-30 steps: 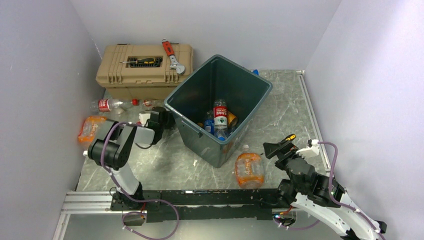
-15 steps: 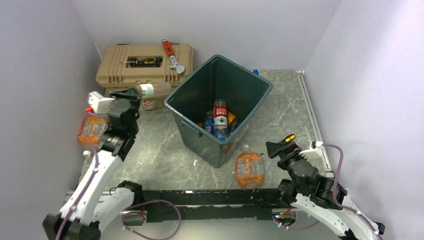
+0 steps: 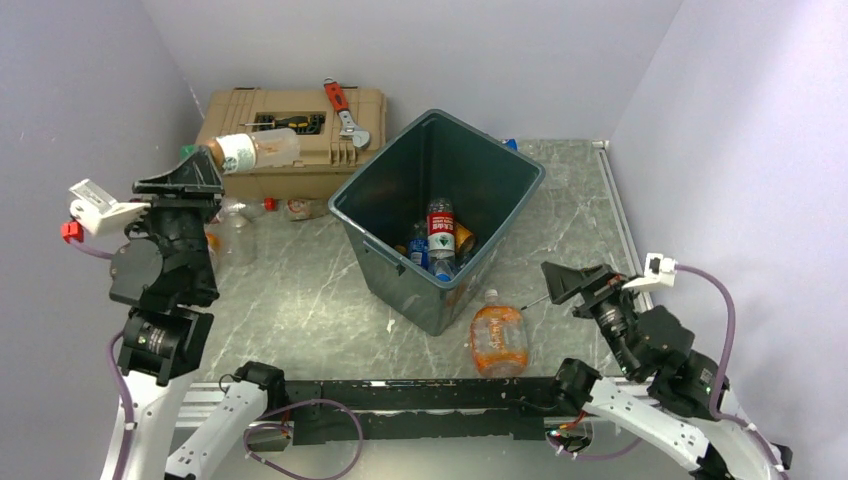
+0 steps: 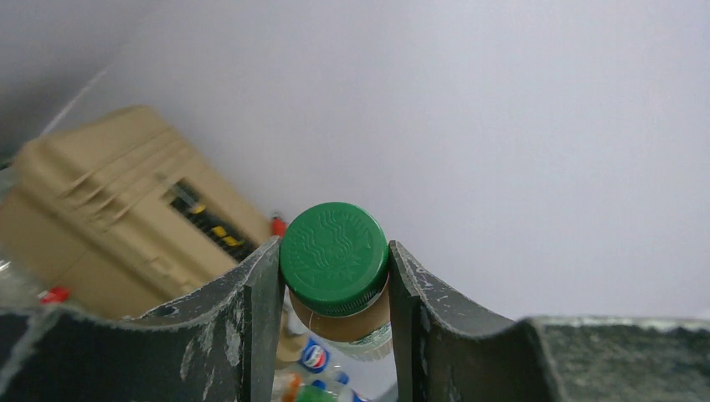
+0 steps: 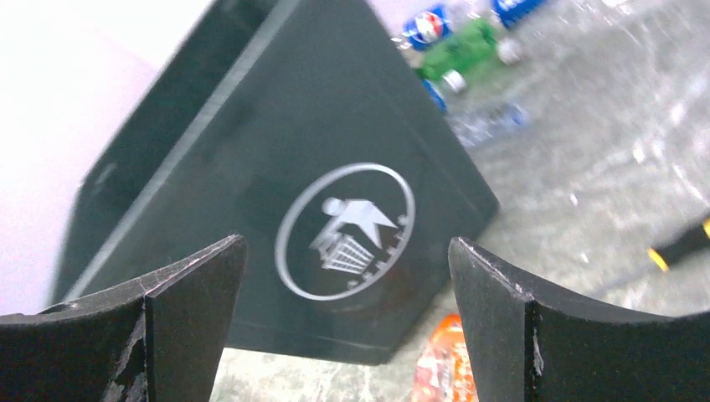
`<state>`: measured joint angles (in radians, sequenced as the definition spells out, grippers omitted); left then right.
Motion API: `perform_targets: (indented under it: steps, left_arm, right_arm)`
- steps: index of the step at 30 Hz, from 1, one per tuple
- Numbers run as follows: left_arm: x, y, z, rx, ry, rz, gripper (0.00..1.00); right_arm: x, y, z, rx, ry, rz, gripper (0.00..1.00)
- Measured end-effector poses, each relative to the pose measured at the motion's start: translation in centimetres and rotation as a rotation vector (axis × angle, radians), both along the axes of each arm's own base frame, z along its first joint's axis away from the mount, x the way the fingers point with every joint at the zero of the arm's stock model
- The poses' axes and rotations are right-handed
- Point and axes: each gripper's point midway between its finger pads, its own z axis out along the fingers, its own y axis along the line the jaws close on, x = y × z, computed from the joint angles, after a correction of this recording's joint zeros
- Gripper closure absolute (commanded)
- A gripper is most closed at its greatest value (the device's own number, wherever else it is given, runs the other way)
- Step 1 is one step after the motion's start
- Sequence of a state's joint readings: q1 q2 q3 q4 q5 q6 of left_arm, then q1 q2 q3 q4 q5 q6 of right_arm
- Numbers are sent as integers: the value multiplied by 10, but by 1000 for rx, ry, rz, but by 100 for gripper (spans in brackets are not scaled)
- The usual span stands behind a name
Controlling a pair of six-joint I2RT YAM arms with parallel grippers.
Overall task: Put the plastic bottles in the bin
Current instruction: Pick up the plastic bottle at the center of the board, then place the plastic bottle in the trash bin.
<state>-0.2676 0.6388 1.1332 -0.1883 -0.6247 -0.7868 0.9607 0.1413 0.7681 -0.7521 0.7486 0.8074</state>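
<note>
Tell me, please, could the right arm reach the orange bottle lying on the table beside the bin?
Probably yes: the orange bottle lies close to the right arm, whose jaws stand open and empty; only bare table and a thin screwdriver lie between.

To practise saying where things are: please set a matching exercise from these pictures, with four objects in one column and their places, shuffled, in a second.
Objects:
1. green-capped bottle
2. wrench
3. orange bottle
4. upright red-label bottle

Places:
A. inside the bin
B. held in the left jaws
C. on the toolbox
D. on the table, beside the bin

Pairs: 1-B; 2-C; 3-D; 4-A
</note>
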Motion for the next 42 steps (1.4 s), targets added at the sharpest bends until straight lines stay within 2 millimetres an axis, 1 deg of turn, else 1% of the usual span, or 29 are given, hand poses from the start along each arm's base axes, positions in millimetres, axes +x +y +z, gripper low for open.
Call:
perform_targets:
  steps: [2,3,4,7,9,11,15,19,21,23,24,26,27,30,32,33,34,36,38,40,42]
  left_arm:
    - [-4,-10,20,26,-49,-62,100]
    - [-5,-17,30,39,-75,-98,100]
    - [-6,-25,43,54,-108,-143,100]
    - [-10,-49,71,99,-179,-270,100]
    - [-15,-68,84,132,-220,-367,100]
    - [-20,-84,93,162,-252,-456,100]
    - [-28,-118,110,225,-312,-636,100]
    - [-32,-159,133,294,-396,-857,100]
    - [-32,-184,141,344,-439,-1007,100]
    - [-30,-209,143,390,-476,-1168,100]
    - [-29,-217,141,403,-488,-1229,100]
    - [-24,-233,129,423,-494,-1360,100]
    - [-18,-241,117,428,-478,-1429,100]
    - [-8,-255,80,425,-395,-1550,100]
    - [-11,-261,61,431,-362,-1609,100]
    - [-14,-262,56,437,-359,-1629,100]
    - [-18,-263,52,447,-364,-1647,100]
    - [-28,-263,50,467,-392,-1673,100]
    - [-39,-260,54,495,-431,-1681,100]
    - [-48,-258,59,517,-461,-1677,100]
    - [-58,-255,65,543,-489,-1665,100]
  right_arm:
    - [0,11,24,-39,-42,62,6]
    - [-1,21,41,-60,-71,111,6]
    - [-1,30,55,-73,-96,149,6]
    - [-4,60,94,-106,-180,292,6]
    - [-7,79,118,-123,-237,378,1]
    - [-11,96,137,-144,-284,453,0]
    - [-15,120,178,-168,-393,553,0]
    - [-17,131,209,-172,-484,588,0]
    - [-18,136,228,-172,-525,603,0]
    - [-19,142,244,-168,-557,621,0]
    - [-19,145,253,-167,-570,628,0]
    - [-19,151,264,-168,-590,644,0]
    - [-20,153,268,-173,-597,653,0]
    - [-20,160,272,-200,-595,685,0]
    - [-21,166,274,-220,-583,714,0]
    - [-20,171,277,-230,-571,735,0]
    - [-19,176,280,-235,-567,748,0]
    - [-13,188,280,-256,-542,768,0]
    - [-5,200,271,-287,-498,787,0]
    - [2,211,258,-320,-454,805,1]
    - [10,225,239,-356,-395,833,2]
